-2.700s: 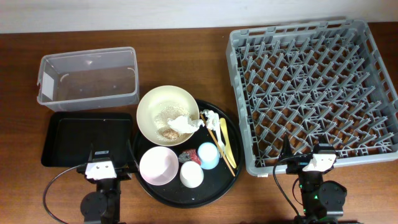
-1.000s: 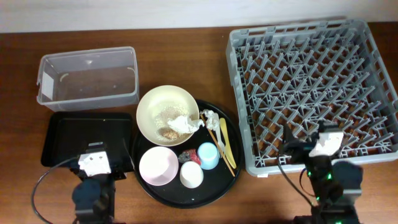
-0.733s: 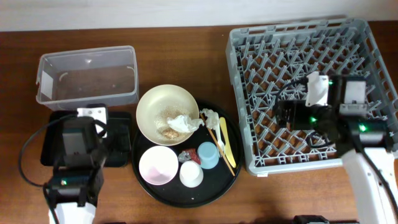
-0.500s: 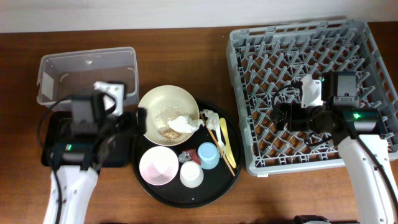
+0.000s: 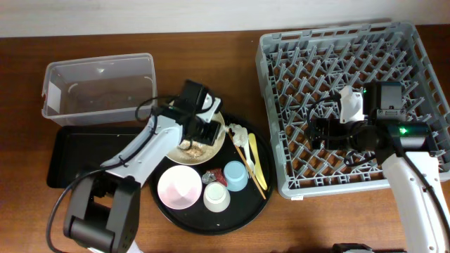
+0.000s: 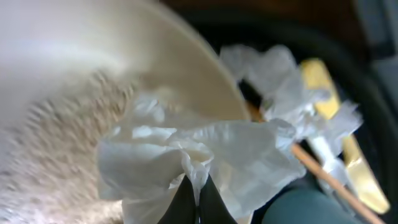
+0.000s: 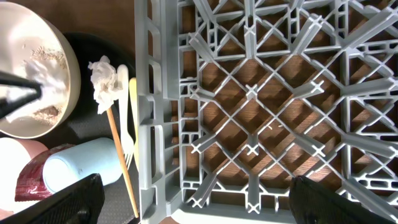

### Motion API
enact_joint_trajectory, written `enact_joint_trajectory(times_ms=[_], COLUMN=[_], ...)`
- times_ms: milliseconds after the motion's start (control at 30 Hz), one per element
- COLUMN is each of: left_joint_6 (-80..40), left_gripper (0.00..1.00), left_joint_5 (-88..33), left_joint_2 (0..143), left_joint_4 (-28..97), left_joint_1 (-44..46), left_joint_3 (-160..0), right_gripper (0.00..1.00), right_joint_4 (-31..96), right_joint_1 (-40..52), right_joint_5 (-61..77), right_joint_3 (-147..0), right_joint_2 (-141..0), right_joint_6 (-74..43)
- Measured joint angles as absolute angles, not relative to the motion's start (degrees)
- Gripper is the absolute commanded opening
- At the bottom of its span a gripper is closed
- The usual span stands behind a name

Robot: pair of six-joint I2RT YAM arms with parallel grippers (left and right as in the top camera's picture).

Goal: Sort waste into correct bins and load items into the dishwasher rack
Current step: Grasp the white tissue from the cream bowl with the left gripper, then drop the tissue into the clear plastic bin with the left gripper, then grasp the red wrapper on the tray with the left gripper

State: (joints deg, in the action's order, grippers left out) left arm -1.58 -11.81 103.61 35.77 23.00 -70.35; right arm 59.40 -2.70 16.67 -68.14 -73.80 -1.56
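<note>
Tissue (image 6: 186,149) is seen in the bowl (image 6: 93,50), lying on the rice (image 6: 56,143) by the right rim. It is pinched at a fold by the left gripper (image 6: 194,186), whose jaws are drawn almost together. The right gripper (image 5: 318,132) is held over the rack (image 7: 249,93), well apart from the bowl, its jaws spread wide with nothing gripped.
</note>
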Motion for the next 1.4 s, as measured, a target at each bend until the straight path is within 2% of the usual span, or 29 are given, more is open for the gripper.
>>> enact_joint_trajectory(times_ms=[200,400,467,533,567,633,667,733,833,967,1100,1233,1400], left_joint_6=[-1.6,-1.5,-1.5,-1.7,-1.7,-1.7,-1.7,-2.0,-1.5,-1.3,-1.3,-1.3,-1.3], left_gripper=[0.01,0.01,0.08,0.09,0.22,0.54,0.63,0.66,0.72,0.72,0.73,0.73,0.73], left_joint_5=[-7.0,2.2,2.5,2.9,2.9,2.9,2.8,1.2,-3.5,-16.4,-23.6,-22.7,-13.7], left_joint_2=[98.5,93.6,97.1,102.4,103.5,104.4,104.4,104.4,104.4,102.0,101.9,101.9,101.8], left_joint_4=[39.1,29.2,26.3,26.2,26.2,25.6,25.2,25.6,29.6,58.7,71.9,73.5,73.3], left_joint_1=[21.3,-1.4,-7.2,-9.4,-9.3,-9.2,-9.1,-8.8,-4.2,10.9,23.3,30.5,32.7], left_joint_3=[-74.6,-80.0,-80.2,-80.2,-80.2,-80.2,-80.2,-80.3,-82.7,-83.8,-83.7,-81.3,-77.8], right_gripper=[0.98,0.98,0.98,0.98,0.98,0.98,0.98,0.98,0.98,0.98,0.98,0.98,0.98], right_joint_4=[59.4,59.5,59.4,59.5,59.5,59.5,59.5,59.5,59.4,59.7,60.0,60.7,60.7], right_joint_1=[-2.7,-2.7,-2.7,-2.7,-2.7,-2.7,-2.7,-2.7,-2.7,-2.7,-2.7,-2.7,-2.7], right_joint_5=[16.7,16.7,16.7,16.7,16.7,16.7,16.7,16.7,16.7,16.7,16.7,16.7,16.7], right_joint_3=[-68.1,-68.1,-68.1,-68.1,-68.1,-68.1,-68.1,-68.1,-68.1,-68.3,-68.4,-68.4,-68.4], right_joint_2=[-73.8,-73.8,-73.8,-73.8,-73.8,-73.8,-73.8,-73.8,-73.8,-73.8,-73.8,-73.8,-73.8], right_joint_6=[-1.6,-1.6,-1.6,-1.6,-1.6,-1.6,-1.6,-1.6,-1.5,-1.6,-1.6,-1.6,-1.6])
